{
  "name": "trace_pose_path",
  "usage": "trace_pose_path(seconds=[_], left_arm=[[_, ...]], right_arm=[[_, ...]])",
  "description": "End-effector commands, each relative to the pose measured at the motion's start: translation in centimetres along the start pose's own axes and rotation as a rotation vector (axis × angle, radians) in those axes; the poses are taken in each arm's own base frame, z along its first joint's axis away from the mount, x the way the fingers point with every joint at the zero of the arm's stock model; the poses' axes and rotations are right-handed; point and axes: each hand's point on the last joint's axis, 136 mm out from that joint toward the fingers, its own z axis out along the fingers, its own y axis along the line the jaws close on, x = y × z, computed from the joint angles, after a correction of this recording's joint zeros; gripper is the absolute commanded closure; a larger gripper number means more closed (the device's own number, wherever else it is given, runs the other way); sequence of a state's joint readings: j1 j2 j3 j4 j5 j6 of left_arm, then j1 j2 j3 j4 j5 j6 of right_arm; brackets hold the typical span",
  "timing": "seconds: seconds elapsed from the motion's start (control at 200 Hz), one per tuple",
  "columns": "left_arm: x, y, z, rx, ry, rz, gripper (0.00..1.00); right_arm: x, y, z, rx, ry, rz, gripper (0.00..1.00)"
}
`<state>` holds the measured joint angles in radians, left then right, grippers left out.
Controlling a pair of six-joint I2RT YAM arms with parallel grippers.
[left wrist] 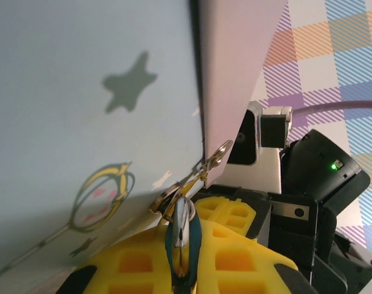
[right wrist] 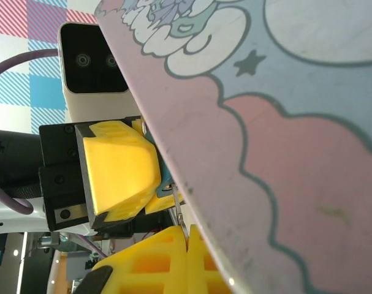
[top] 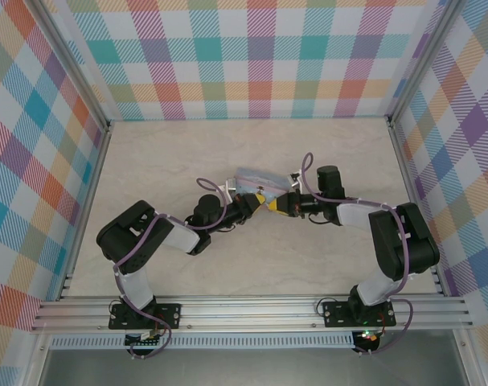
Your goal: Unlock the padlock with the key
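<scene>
The pale blue tin (top: 256,178) lies mid-table, and both grippers meet at its near edge. In the left wrist view my left gripper (left wrist: 182,248) is shut on the padlock (left wrist: 183,236), a small teal-sided body with a silvery face. A brassy clasp (left wrist: 198,177) links the padlock to the tin's edge (left wrist: 201,110). In the right wrist view my right gripper (right wrist: 187,239) is shut on the key (right wrist: 184,211), a thin metal strip. The key reaches up to the padlock (right wrist: 167,179), which sits between the left fingers (right wrist: 118,171). Whether the key sits in the keyhole I cannot tell.
The tin's printed side (right wrist: 284,153) stands close against both wrist cameras. The arms' elbows (top: 135,229) (top: 400,233) are spread out to the sides. Checked walls (top: 252,56) enclose the table on three sides, with open marble surface (top: 252,265) near the bases.
</scene>
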<state>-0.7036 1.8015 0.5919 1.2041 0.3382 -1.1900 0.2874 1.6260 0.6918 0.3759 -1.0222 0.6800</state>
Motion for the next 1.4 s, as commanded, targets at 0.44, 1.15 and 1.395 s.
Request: trace_pose_path(seconds=[0.44, 1.15, 1.395], left_arm=[[3.5, -6.4, 1.2, 0.208, 0.116, 0.027, 1.00], [4.8, -3.5, 1.4, 0.144, 0.162, 0.040, 1.00], [4.8, -5.1, 1.3, 0.185, 0.173, 0.039, 1.00]], right_arm=[[-4.0, 3.0, 0.4, -0.119, -0.128, -0.122, 0.99], [-5.0, 4.1, -1.1, -0.039, -0.144, -0.154, 1.00], [-5.1, 3.0, -0.4, -0.046, -0.145, -0.121, 1.00]])
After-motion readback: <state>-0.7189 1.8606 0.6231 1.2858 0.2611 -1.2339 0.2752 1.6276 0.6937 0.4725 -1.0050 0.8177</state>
